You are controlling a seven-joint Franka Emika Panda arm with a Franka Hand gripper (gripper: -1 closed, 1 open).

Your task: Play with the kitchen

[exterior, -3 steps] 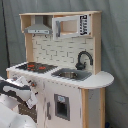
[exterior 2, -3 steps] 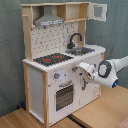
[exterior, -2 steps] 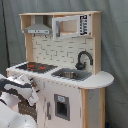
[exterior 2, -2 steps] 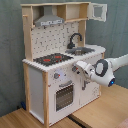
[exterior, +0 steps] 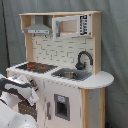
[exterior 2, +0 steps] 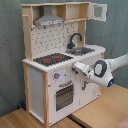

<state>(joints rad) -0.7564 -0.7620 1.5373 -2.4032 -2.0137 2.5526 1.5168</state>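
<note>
The kitchen (exterior: 65,75) (exterior 2: 60,65) is a tall white and light-wood toy with a black-red hob (exterior: 36,66) (exterior 2: 52,59). It has a black faucet (exterior: 82,59) (exterior 2: 75,40) over a sink (exterior: 70,75), a grey hood (exterior: 37,27) (exterior 2: 49,20) and an oven door (exterior 2: 64,95). In the second exterior view my gripper (exterior 2: 77,68) is right at the front panel, just below the counter edge and at the right-hand knob. The first exterior view has the gripper (exterior: 31,93) at the lower left, against the kitchen's front.
The kitchen stands on a wooden table (exterior 2: 100,115). A grey curtain (exterior: 115,45) hangs behind it. My white arm (exterior 2: 112,65) reaches in from the second exterior view's right. An open white cabinet door (exterior 2: 99,11) sticks out at the kitchen's top right.
The arm has moved in toward the kitchen's front panel, leftward in the second exterior view, and now sits close under the counter edge.
</note>
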